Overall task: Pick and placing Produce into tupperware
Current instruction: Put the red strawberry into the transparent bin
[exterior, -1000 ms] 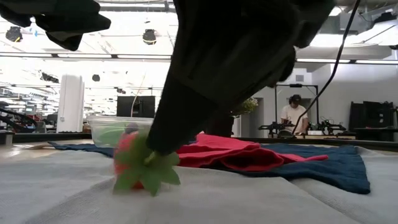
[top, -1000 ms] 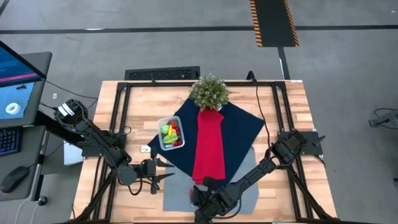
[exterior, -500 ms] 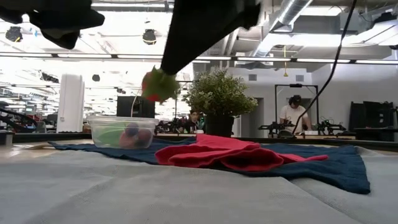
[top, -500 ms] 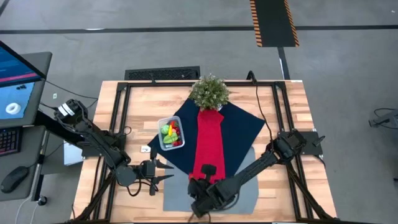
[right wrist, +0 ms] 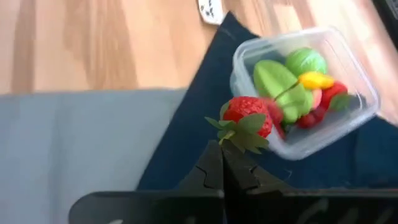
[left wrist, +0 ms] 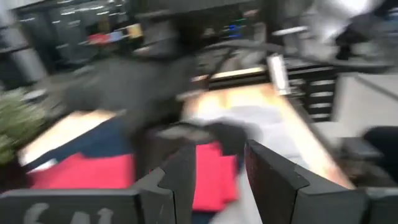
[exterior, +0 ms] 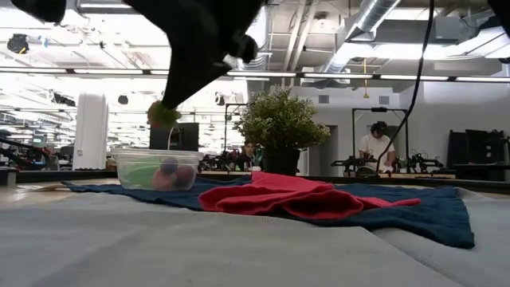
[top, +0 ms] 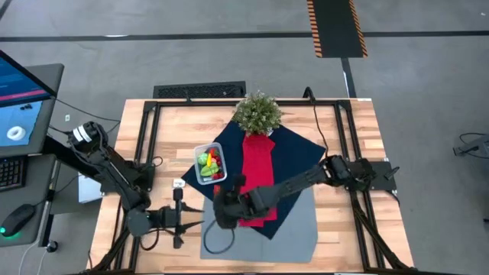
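the right gripper (right wrist: 222, 163) has its two dark fingers pressed together on the green leafy cap of a red toy strawberry (right wrist: 247, 118), which hangs in the air clear of the cloths. in the right wrist view the berry sits just short of the small clear rounded-rectangular plastic tupperware (right wrist: 348, 118), over the dark blue cloth (right wrist: 186, 149) beside the container's near wall. in the low view the berry's green cap (exterior: 163, 115) shows above the tub's rim, and the container (exterior: 127, 169) stands on the blue cloth below it. the right arm reaches from its base at the worktop's right edge, stretched long and low across the middle of the worktop, with its wrist (top: 227, 206) over the near end of the long red cloth strip (top: 258, 164).

the tupperware (top: 200, 150) rests on the left corner of the blue cloth, toward the worktop's left half. inside it lie green round and leafy pieces (right wrist: 280, 81), a yellow piece (right wrist: 316, 79) and small red berries (right wrist: 323, 106).

the left gripper (top: 177, 218) is partly open, nothing between its fingers, hovering near the wooden worktop's (top: 359, 130) front left part, beside the grey mat (top: 302, 233). its arm bends from the left edge, elbow low, fingers pointing toward the worktop's middle.

a bushy green potted plant (top: 258, 113) stands at the back edge, at the far end of the red strip. a small white card (top: 178, 183) lies on the wood just left of the blue cloth.
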